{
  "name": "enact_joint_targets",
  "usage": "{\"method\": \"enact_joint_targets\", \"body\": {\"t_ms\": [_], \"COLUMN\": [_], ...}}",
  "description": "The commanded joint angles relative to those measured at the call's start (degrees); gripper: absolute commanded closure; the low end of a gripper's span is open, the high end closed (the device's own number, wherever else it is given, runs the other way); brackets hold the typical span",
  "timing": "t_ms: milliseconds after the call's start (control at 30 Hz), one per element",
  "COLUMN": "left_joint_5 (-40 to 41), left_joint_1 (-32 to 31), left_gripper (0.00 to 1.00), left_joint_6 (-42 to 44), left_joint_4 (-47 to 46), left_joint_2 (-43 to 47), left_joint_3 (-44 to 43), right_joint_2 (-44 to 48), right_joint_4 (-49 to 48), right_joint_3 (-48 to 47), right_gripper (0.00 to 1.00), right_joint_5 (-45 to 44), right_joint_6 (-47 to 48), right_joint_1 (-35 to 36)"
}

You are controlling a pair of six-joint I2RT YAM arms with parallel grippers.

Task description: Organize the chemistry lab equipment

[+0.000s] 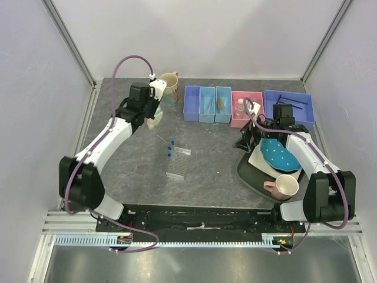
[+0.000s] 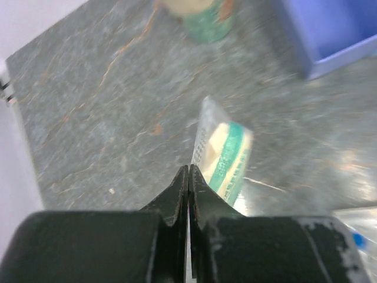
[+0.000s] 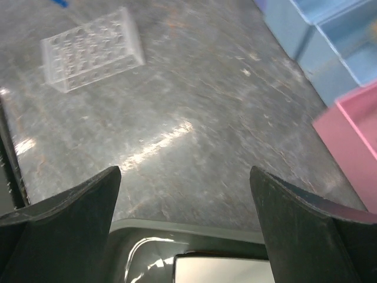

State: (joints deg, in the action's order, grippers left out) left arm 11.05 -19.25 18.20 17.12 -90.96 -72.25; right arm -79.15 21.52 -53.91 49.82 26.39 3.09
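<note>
Left claw [image 2: 189, 172] was clenched on the thin clear edge of the powder bag [image 2: 227, 158], likely so it hung free above the table [image 2: 88, 100] near the mug [image 1: 169, 86]. Right claw [image 3: 184, 177] gaped, holding nothing, over the tray [image 3: 177, 231]. Bare surface lay between bag and bins [image 1: 207, 104]; the rack [image 1: 177, 167] sat well apart.

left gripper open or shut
Shut. The left gripper has fingers pressed together, pinching the bag of pale powder by its edge.

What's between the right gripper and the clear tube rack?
Just the tray rim, then bare tabletop up to the tube rack, per the right wrist view.
</note>
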Motion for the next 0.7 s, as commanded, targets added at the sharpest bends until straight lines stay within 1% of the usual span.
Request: {"method": "enact_joint_targets", "body": {"t_ms": [0,33,67,100,133,200,233,267,300,367,400,433,467,500,533,567,600,633,667], "left_joint_5": [-22.32,-25.08,-28.16,-33.23,-35.2,-37.49,-36.63,-35.32,-31.13,-26.89,-24.43,-23.63,-23.1,-21.61,-20.46,-19.32,-17.14,-16.85,-16.5], "left_joint_1": [-0.18,-0.09,-0.18,-0.18,-0.18,-0.18,-0.18,-0.27,-0.18,-0.18,-0.18,-0.18,-0.18,-0.09,0.17,0.43,0.96,2.36,3.24], "left_gripper": [0.98,0.98,0.98,0.98,0.98,0.98,0.98,0.98,0.98,0.98,0.95,0.83,0.76,0.7,0.57,0.51,0.45,0.38,0.35], "left_joint_6": [-7.56,-9.04,-9.58,-10.1,-11.94,-12.92,-13.36,-13.45,-13.88,-15.03,-16.68,-17.48,-17.67,-21.24,-22.49,-24.16,-27.65,-28.99,-30.66], "left_joint_4": [8.17,8.8,9.24,9.68,9.86,9.68,9.51,9.33,9.33,9.68,9.94,10.55,10.91,11.0,10.57,9.95,9.25,8.29,6.62], "left_joint_2": [11.21,12.63,14.3,15.54,17.98,19.76,21.33,21.78,22.14,21.79,21.35,20.74,19.25,18.72,18.02,17.14,16.69,16.34,15.73], "left_joint_3": [1.93,2.37,2.9,3.77,4.22,5.62,6.24,6.94,8.25,9.57,10.02,10.28,10.81,11.16,11.51,12.73,13.44,14.06,15.46], "right_joint_2": [3.39,3.31,3.04,2.61,1.04,-0.81,-2.57,-3.28,-4.5,-5.13,-5.39,-5.48,-5.66,-5.66,-5.66,-5.66,-5.49,-5.48,-5.31], "right_joint_4": [14.92,23.31,27.66,31.53,37.05,41.22,45.5,47.28,48.78,51.08,51.25,51.17,51.17,51.17,51.08,51.08,51.08,50.91,50.82], "right_joint_3": [0.56,0.82,0.74,0.48,-0.75,-2.42,-3.73,-4.27,-4.97,-5.33,-5.42,-5.42,-5.5,-5.59,-5.68,-5.59,-5.68,-5.77,-5.77], "right_gripper": [0.02,0.02,0.02,0.02,0.02,0.02,0.02,0.02,0.02,0.02,0.02,0.02,0.02,0.02,0.02,0.02,0.02,0.02,0.02], "right_joint_5": [18.0,21.33,22.76,23.82,24.53,26.02,26.29,26.46,26.47,26.64,26.73,26.64,26.55,26.47,26.47,26.38,26.38,26.29,26.2], "right_joint_6": [30.06,37.86,49.86,55.29,58.48,63.85,65.79,67.81,70.26,71.25,71.17,71.08,71.08,70.99,70.99,70.82,70.9,70.82,70.55], "right_joint_1": [-0.02,-0.1,-0.02,-0.02,0.16,0.51,0.77,0.69,0.77,0.69,0.69,0.69,0.69,0.77,0.69,0.77,0.77,0.69,0.69]}}
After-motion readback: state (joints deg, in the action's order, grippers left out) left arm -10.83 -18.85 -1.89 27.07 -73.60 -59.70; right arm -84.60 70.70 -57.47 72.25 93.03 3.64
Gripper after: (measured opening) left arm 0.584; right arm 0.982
